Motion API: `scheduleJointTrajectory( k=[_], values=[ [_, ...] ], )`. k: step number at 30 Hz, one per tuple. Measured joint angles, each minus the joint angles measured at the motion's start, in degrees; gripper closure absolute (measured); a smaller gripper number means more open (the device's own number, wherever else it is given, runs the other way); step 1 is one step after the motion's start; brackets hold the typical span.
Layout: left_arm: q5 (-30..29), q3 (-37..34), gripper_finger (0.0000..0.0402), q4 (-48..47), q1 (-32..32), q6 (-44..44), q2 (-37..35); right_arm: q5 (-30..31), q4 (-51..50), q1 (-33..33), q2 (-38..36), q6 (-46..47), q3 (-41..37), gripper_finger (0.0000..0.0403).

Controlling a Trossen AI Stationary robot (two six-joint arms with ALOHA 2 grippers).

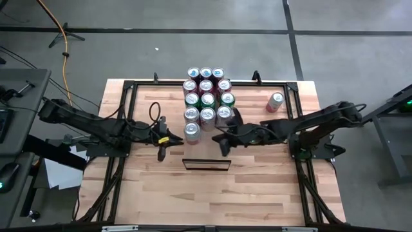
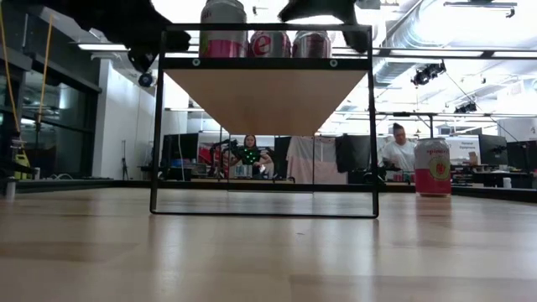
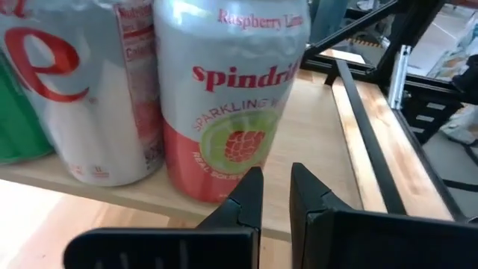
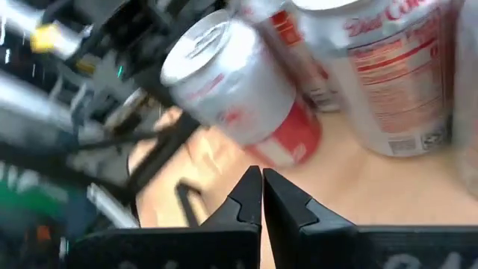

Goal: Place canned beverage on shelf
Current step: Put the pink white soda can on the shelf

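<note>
In the high view we see the shelf running down the middle of the frame from the upper centre toward a thin dark frame at its lower short end, and on it a block of cans stands in three columns. At the lower left corner of that block stands a raspberry sparkling water can, on the shelf's left edge; the left wrist view shows it upright beside a Diet Coke can. The left claw hangs just left of and below this can in the high view, its fingers pressed nearly together with only a slim gap and nothing between them, as the left wrist view shows. The right claw reaches over the right part of the shelf, below the can block, with its fingers pressed together and empty. One more raspberry can stands alone on the desk at the upper right, well apart from the shelf; in the low view it shows at the right. The low view also shows the shelf's frame with cans on top, and two people in the room behind.
</note>
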Motion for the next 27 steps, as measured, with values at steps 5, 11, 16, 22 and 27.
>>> scheduleJointTrajectory(
  k=[5, 11, 16, 22, 27],
  values=[
    [4.78, 0.81, 0.0401, -1.51, -0.02, -1.62, -4.44, -2.69, -11.49, 2.50, -7.03, -5.03, 0.00, 0.0403],
    [1.64, 1.99, 0.0401, -4.46, -0.04, -1.62, -13.79, 5.27, -26.23, 4.15, -15.97, -2.28, 0.00, 0.0403],
    [-3.89, 2.03, 0.0401, -4.58, -0.02, 0.09, -18.93, 14.59, -31.19, 1.64, -21.68, -1.16, 0.00, 0.0403],
    [-7.70, 2.03, 0.0401, -4.60, -0.02, 0.43, -19.83, 16.44, -31.23, -3.81, -25.02, -4.14, 0.00, 0.0403],
    [-8.56, 2.01, 0.0401, -4.59, -0.02, -0.30, -19.01, 15.86, -31.23, -6.92, -25.31, -5.86, 0.00, 0.0403]
  ],
)
